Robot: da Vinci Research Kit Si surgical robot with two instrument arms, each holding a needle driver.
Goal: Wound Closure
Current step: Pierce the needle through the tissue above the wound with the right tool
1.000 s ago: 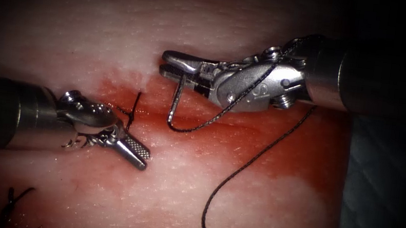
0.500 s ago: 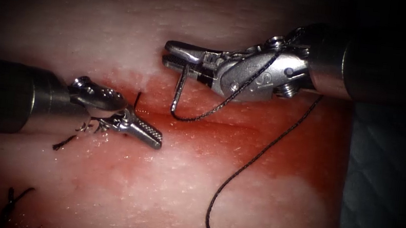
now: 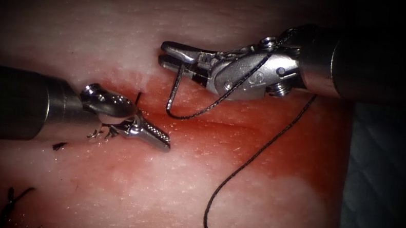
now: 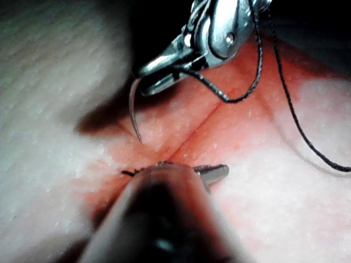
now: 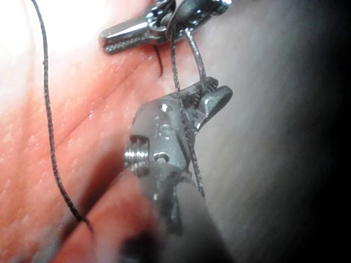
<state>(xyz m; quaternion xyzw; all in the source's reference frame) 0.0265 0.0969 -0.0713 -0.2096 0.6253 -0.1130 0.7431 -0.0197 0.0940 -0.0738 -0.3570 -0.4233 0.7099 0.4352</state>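
My right tool (image 3: 163,55) hovers over the tissue (image 3: 96,18), jaws shut on the curved needle (image 3: 175,87) partway along its curve. The needle hangs free above the cut (image 3: 227,127) and is not in the tissue; its tip (image 4: 139,138) points down. Dark thread (image 3: 246,163) runs from the needle's tail, loops over the right tool's wrist and trails down toward the bottom edge. My left tool (image 3: 163,144) lies low over the cut, left of the needle, jaws open and empty. Both show close together, left tool (image 5: 109,41) beyond the right tool (image 5: 216,98) in the right wrist view.
Red fluid (image 3: 282,139) stains the tissue around the cut. A tied stitch with short cut ends (image 3: 136,99) stands just behind the left tool. Another knot with ends (image 3: 14,198) sits at the lower left, and a short thread piece (image 3: 59,146) lies under the left shaft.
The left tool has slid right and a little up toward the hanging needle, its jaws closing. The right tool has lifted slightly with the needle.
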